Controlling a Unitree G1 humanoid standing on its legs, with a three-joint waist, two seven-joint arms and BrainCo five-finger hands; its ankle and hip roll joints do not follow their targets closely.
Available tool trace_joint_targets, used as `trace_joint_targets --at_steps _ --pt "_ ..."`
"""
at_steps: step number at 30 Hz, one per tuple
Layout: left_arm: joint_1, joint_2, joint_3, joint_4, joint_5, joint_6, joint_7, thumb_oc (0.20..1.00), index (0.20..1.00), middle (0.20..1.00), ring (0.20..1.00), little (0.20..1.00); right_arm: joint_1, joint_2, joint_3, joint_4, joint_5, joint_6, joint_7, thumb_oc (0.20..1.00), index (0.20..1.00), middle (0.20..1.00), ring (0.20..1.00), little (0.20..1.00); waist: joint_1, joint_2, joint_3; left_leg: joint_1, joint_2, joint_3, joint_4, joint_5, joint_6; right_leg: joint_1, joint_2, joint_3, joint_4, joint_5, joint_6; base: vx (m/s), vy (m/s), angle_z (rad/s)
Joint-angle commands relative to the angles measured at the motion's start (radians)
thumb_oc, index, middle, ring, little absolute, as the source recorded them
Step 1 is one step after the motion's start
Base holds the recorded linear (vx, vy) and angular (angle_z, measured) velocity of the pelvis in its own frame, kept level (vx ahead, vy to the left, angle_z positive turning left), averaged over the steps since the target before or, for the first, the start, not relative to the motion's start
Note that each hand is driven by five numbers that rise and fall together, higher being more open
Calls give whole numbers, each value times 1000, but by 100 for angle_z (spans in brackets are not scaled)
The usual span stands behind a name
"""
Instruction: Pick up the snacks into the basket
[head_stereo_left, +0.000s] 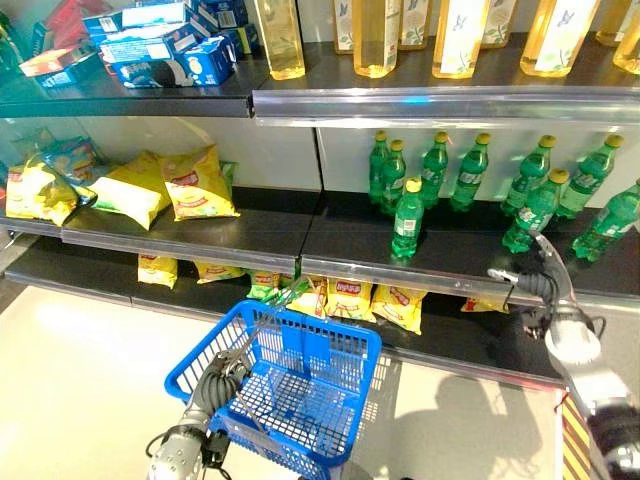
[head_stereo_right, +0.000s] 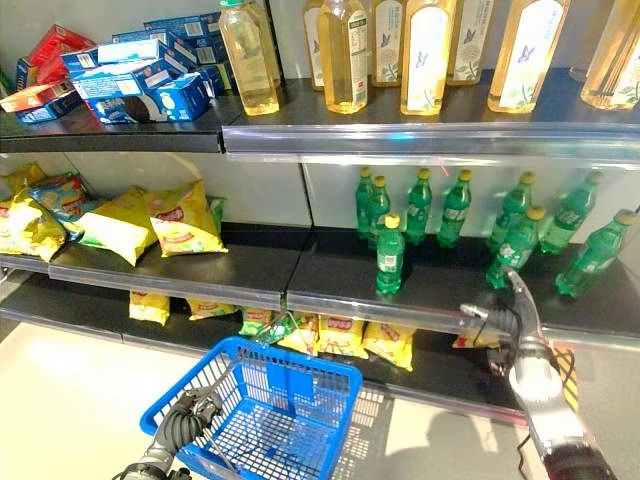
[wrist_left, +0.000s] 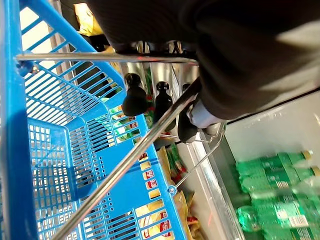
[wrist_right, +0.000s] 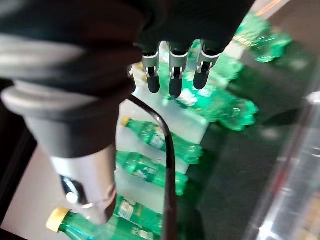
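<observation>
Yellow snack bags (head_stereo_left: 345, 298) lie in a row on the bottom shelf, just behind the blue basket (head_stereo_left: 300, 350). More yellow bags (head_stereo_left: 195, 183) rest on the middle shelf to the left. My left hand (head_stereo_left: 215, 385) is shut on the basket's metal handle (wrist_left: 145, 150), its fingers (wrist_left: 135, 97) curled round the wire. The basket looks empty. My right hand (head_stereo_left: 530, 285) hovers at the middle shelf's front edge on the right, with its fingers (wrist_right: 170, 75) straight and holding nothing, pointing toward the green bottles (wrist_right: 220, 102).
Green bottles (head_stereo_left: 470, 175) stand on the right half of the middle shelf. Tall bottles of yellow liquid (head_stereo_left: 370, 35) and blue boxes (head_stereo_left: 165, 45) fill the top shelf. Pale floor (head_stereo_left: 80, 370) spreads to the left of the basket.
</observation>
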Motion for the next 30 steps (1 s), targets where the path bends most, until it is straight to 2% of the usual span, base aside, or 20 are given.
trace_joint_targets --at_steps 1,5,8,21,30 --pt "-76 37 10 -139 -63 -127 14 200 200 200 200 200 -169 -58 88 63 -4 -23 -1 1000 1000 1000 1000 1000 38 -2 -20 -15 29 -4 16 -6 -6 67 -13 -12 -66 -13 56 -26 11 -3" --pt "-91 48 -5 -151 -76 -124 14 200 200 200 200 200 -289 -40 155 149 25 -8 4 1000 1000 1000 1000 1000 53 0 -10 -25 24 -14 11 2 -6 51 -12 -7 -61 -9 58 -8 3 -1" --pt "-98 56 -17 -154 -73 -120 15 200 200 200 200 200 -344 -27 220 166 -7 10 23 1000 1000 1000 1000 1000 61 -1 -6 -34 23 -25 -2 12 -6 34 -12 -6 -53 -6 58 -7 -2 2" --pt "-100 65 -32 -173 -74 -119 8 200 200 200 200 200 -393 10 300 152 -35 16 58 1000 1000 1000 1000 1000 69 -6 3 -43 26 -32 -22 22 -2 8 -7 -5 -47 -2 57 0 -4 3" --pt "-94 81 -33 -194 -99 -122 -1 200 200 200 200 200 -485 -6 340 201 -41 22 52 1000 1000 1000 1000 1000 78 11 10 -51 23 -30 -25 29 -4 -21 -8 11 -29 -5 57 1 0 0"
